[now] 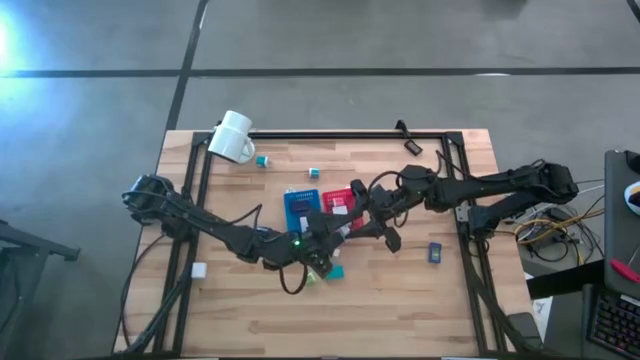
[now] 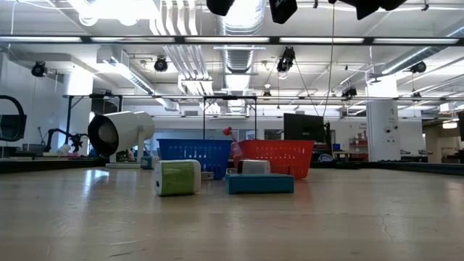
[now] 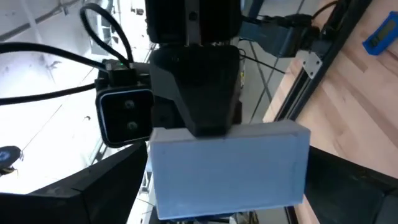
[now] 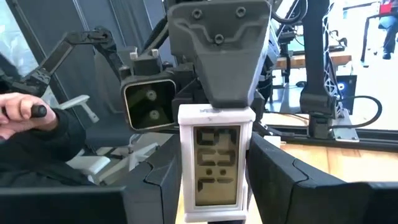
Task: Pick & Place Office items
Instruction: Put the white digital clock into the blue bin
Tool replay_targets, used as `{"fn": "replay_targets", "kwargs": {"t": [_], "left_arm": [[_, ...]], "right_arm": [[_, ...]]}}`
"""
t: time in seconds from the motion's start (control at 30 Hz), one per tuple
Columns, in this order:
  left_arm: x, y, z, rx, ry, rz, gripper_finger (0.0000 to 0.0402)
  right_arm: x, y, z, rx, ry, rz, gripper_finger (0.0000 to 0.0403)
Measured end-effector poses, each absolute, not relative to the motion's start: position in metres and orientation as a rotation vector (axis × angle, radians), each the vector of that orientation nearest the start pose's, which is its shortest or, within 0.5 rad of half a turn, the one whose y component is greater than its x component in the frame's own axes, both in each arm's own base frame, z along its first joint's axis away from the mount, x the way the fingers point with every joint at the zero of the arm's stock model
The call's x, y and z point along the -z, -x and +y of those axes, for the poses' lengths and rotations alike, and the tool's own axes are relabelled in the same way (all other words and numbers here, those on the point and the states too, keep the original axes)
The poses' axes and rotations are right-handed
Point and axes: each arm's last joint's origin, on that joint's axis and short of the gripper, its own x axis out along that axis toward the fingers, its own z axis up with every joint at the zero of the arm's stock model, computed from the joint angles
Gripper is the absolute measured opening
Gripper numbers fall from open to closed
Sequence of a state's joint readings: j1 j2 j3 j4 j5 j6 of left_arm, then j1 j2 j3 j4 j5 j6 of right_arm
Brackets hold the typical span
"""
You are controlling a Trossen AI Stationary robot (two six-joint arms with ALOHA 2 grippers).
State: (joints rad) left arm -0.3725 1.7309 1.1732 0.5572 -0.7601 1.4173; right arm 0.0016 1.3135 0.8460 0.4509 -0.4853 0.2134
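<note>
A small white device with a grey display (image 4: 214,165) hangs in the air over the middle of the table, where both arms meet. My right gripper (image 4: 214,190) is shut on it; the display faces that arm. My left gripper (image 3: 230,193) comes level from the opposite side, wide open, one finger beyond each short end of the device's plain back (image 3: 230,171). In the high view the left gripper (image 1: 325,236) and right gripper (image 1: 352,222) stand tip to tip by the trays. Other office items lie on the table: a green-and-white block (image 2: 177,177) and a teal block (image 2: 259,183). My right gripper pinches the device's two long sides (image 4: 184,186) between its fingers (image 4: 283,180), which come level from the table's right side. The device stands upright in the hold, clear of the table. My left gripper flanks the short ends; I cannot tell whether it touches them.
A blue tray (image 1: 299,205) and a red tray (image 1: 338,196) sit just behind the grippers. A white mug (image 1: 233,137) lies at the far left. Small items are scattered about: a white block (image 1: 198,270), teal ones (image 1: 262,160), a dark blue one (image 1: 436,252).
</note>
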Motion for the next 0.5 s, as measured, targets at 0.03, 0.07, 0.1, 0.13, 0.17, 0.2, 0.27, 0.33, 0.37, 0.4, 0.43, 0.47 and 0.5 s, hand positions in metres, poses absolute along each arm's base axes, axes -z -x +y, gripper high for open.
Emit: {"fn": "replay_targets", "kwargs": {"t": [0.03,0.07,0.1,0.13,0.17,0.2,0.27,0.33,0.37,0.4,0.43,0.47,0.5], "left_arm": [[-0.2845,-0.3709,-0.1235,-0.314,-1.404,0.282,0.0395],[-0.2839,-0.3709,-0.1235,-0.311,-1.407,0.287,0.039],[-0.2837,-0.3709,-0.1235,-0.309,-1.408,0.288,0.0383],[-0.2836,-0.3709,-0.1235,-0.309,-1.406,0.288,0.0375],[-0.2836,-0.3709,-0.1235,-0.31,-1.399,0.287,0.0365],[-0.2836,-0.3709,-0.1235,-0.31,-1.392,0.286,0.0354],[-0.2835,-0.3709,-0.1235,-0.312,-1.377,0.282,0.0331],[-0.2838,-0.3709,-0.1235,-0.313,-1.366,0.28,0.0308],[-0.2838,-0.3709,-0.1235,-0.313,-1.363,0.279,0.0298],[-0.2837,-0.3709,-0.1235,-0.314,-1.359,0.279,0.0292],[-0.2835,-0.3708,-0.1236,-0.314,-1.353,0.279,0.0292],[-0.2833,-0.3707,-0.1238,-0.312,-1.351,0.279,0.0292],[-0.2833,-0.3707,-0.1238,-0.311,-1.35,0.278,0.0292]], "right_arm": [[-0.3008,-0.2915,0.014,-0.486,-0.214,0.068,0.0141],[-0.301,-0.2914,0.0141,-0.487,-0.213,0.066,0.0141],[-0.3012,-0.2914,0.014,-0.487,-0.212,0.064,0.0141],[-0.3016,-0.2909,0.014,-0.487,-0.213,0.065,0.0141],[-0.3011,-0.2907,0.014,-0.487,-0.212,0.067,0.0141],[-0.3011,-0.2907,0.014,-0.488,-0.21,0.067,0.0141],[-0.301,-0.2908,0.014,-0.488,-0.21,0.067,0.0141],[-0.3007,-0.2909,0.014,-0.488,-0.21,0.07,0.0141],[-0.2999,-0.2913,0.014,-0.488,-0.21,0.072,0.0141],[-0.299,-0.2922,0.014,-0.488,-0.211,0.074,0.0141],[-0.2986,-0.2925,0.0141,-0.49,-0.212,0.075,0.0141],[-0.2984,-0.2925,0.0141,-0.489,-0.212,0.077,0.0141],[-0.2982,-0.2927,0.0141,-0.489,-0.212,0.078,0.0141]]}}
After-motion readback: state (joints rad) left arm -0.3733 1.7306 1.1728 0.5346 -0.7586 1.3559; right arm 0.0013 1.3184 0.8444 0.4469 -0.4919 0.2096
